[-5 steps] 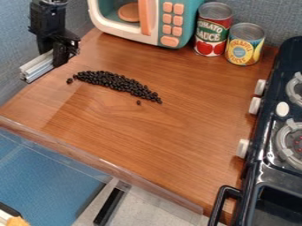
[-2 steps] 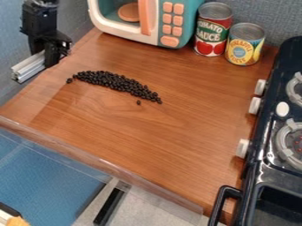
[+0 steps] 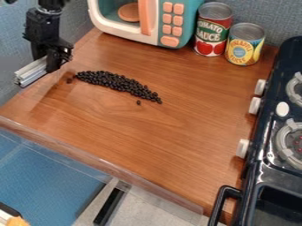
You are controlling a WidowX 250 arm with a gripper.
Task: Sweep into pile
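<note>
Jaws of the gripper (image 3: 56, 61) are closed on a silvery bar (image 3: 31, 72), upper left. Dark beans (image 3: 118, 82), upper left of centre, are bunched in a slanting band, one stray below.

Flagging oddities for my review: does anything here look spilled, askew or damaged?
The black beans lie loose on the wooden counter in a long slanting band, not a compact pile, with a stray bean below its right part. Nothing looks damaged.
</note>
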